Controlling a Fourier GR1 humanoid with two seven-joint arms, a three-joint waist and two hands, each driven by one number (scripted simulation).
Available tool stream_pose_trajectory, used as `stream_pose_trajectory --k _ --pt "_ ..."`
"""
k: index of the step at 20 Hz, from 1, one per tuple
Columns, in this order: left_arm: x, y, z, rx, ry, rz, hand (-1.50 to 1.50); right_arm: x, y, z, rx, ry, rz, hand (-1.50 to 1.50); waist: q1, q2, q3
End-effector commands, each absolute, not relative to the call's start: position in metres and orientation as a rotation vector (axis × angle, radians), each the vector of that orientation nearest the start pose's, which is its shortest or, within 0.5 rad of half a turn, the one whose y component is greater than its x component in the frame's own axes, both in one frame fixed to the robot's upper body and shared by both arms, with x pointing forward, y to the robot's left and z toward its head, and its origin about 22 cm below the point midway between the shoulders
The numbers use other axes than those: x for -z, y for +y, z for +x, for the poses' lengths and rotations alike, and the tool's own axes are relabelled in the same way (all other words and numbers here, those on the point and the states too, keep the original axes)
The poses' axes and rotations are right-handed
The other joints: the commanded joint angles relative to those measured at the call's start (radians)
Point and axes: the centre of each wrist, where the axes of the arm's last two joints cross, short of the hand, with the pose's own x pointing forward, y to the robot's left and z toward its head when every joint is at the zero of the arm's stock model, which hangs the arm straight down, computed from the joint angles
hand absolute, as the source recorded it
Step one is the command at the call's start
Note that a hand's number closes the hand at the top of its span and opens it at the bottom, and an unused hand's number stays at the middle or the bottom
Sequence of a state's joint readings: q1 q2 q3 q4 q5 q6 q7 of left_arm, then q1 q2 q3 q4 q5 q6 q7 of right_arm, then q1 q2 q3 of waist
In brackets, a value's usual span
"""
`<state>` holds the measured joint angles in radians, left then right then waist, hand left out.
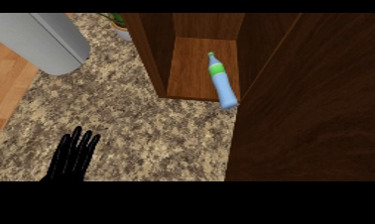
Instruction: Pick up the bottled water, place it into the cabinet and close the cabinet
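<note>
The bottled water [220, 80], pale blue with a green band and green cap, lies on its side on the floor of the open wooden cabinet [192, 69], its base sticking out over the cabinet's front edge. The cabinet door [307, 104] fills the right side of the view, swung wide open toward me. My left hand [73, 156] rests at the lower left over the counter, fingers straight and spread, well apart from the bottle. My right hand does not show.
A speckled granite counter [147, 134] stretches in front of the cabinet. A large grey cylinder [47, 39] lies at the upper left. A potted plant [118, 24] stands behind the cabinet's left wall. Wooden floor [15, 79] shows at the far left.
</note>
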<state>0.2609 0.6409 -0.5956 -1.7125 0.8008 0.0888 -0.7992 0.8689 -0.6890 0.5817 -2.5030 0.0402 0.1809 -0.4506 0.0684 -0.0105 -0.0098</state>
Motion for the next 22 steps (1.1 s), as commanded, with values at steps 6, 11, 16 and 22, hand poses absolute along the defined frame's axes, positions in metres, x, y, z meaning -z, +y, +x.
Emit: stream_pose_trajectory --k 6,11,16,22 --pt "0.006 0.314 0.103 -0.086 -1.823 -0.506 -1.50 -0.152 -0.196 0.039 -0.732 -1.744 0.702 1.50 0.046 0.021 -0.001" --pt "0.003 0.326 0.109 -0.056 -1.840 -0.503 -1.50 -0.153 -0.191 0.058 -0.957 -1.779 0.714 1.50 0.070 0.029 -0.005" --pt "0.000 0.336 0.106 -0.044 -1.849 -0.510 -1.50 -0.146 -0.183 0.076 -1.018 -1.742 0.697 1.50 0.105 0.033 -0.007" --pt "-0.007 0.352 0.110 -0.011 -1.836 -0.507 -1.50 -0.142 -0.171 0.090 -0.974 -1.724 0.706 1.50 0.116 0.041 -0.011"
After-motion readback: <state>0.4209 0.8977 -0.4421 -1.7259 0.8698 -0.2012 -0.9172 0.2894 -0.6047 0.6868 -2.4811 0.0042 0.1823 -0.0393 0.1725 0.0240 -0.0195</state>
